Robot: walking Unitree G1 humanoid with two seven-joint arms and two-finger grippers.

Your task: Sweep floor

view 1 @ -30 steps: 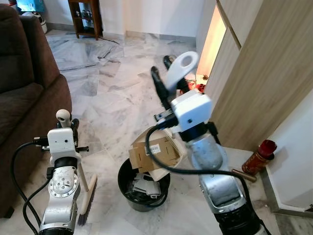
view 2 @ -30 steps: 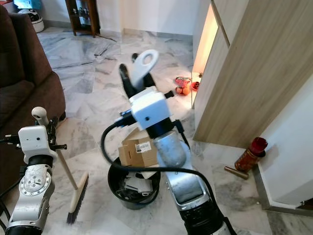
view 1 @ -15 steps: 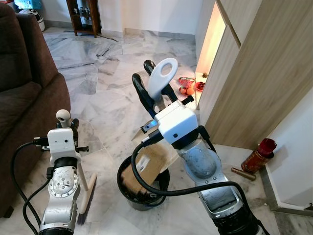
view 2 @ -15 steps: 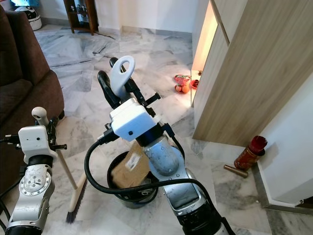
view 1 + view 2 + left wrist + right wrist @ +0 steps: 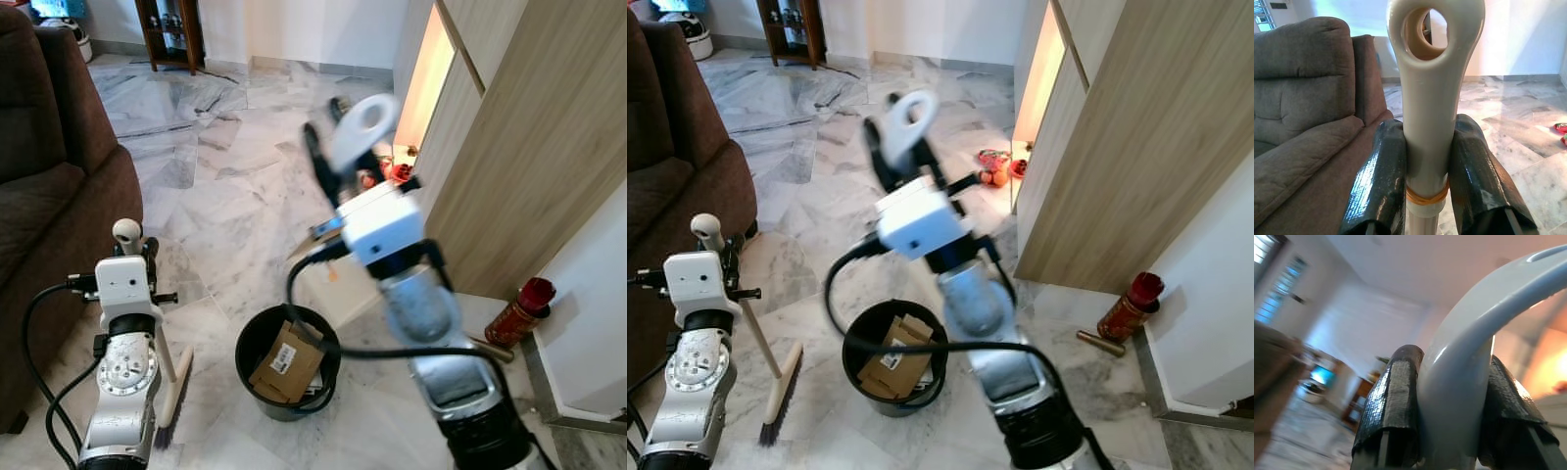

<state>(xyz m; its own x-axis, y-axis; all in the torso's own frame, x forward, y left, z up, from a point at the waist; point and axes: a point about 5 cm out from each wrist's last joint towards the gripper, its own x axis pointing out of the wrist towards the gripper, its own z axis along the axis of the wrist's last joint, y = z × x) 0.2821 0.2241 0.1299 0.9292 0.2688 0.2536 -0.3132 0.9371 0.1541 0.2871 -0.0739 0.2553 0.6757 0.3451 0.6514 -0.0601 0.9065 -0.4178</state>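
My left gripper (image 5: 1429, 127) is shut on the cream broom handle (image 5: 1430, 98), just below its loop. The broom stands at my left, its brush head (image 5: 174, 401) on the marble floor. My right gripper (image 5: 333, 147) is shut on the white looped dustpan handle (image 5: 1474, 323), raised in front of me and blurred by motion. The dustpan's pan (image 5: 338, 286) hangs below it, beside the black bin (image 5: 245, 343). A piece of brown cardboard (image 5: 284, 362) lies inside the bin with some paper scraps.
A brown sofa (image 5: 49, 196) stands at the left. A wooden cabinet (image 5: 529, 147) rises at the right, with a red bottle (image 5: 519, 311) and a brass tube (image 5: 487, 345) at its foot. Small red things (image 5: 994, 168) lie farther along the cabinet.
The cardboard slid off the dustpan into the bin. My right arm tipped left over the bin, then swung back up to the right with the dustpan. The left arm stayed still.
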